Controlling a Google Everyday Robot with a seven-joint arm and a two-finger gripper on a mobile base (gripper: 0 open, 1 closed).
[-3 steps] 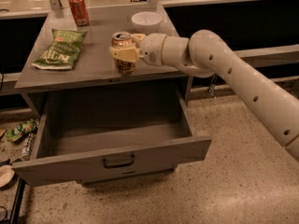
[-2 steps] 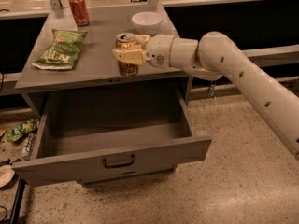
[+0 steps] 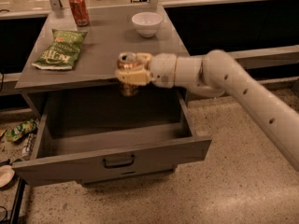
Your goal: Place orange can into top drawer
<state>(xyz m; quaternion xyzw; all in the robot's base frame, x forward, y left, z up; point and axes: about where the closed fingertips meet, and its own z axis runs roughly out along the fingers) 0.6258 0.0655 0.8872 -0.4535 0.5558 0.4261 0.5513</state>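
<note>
My gripper (image 3: pixel 131 73) is shut on the orange can (image 3: pixel 128 87), a tan-orange and brown mottled can with a silver top. I hold it upright in the air at the front edge of the cabinet top, above the back part of the open top drawer (image 3: pixel 112 160). The drawer is grey, pulled well out, with a dark pull handle at the centre of its front panel. Its inside looks empty. My white arm reaches in from the right.
On the grey cabinet top (image 3: pixel 103 45) lie a green chip bag (image 3: pixel 60 49) at the left, a red-orange can (image 3: pixel 79 10) at the back left and a white bowl (image 3: pixel 146 23) at the back. Litter (image 3: pixel 18 129) lies on the floor left of the drawer.
My gripper has carried the orange can off the cabinet top, forward and down, over the open drawer.
</note>
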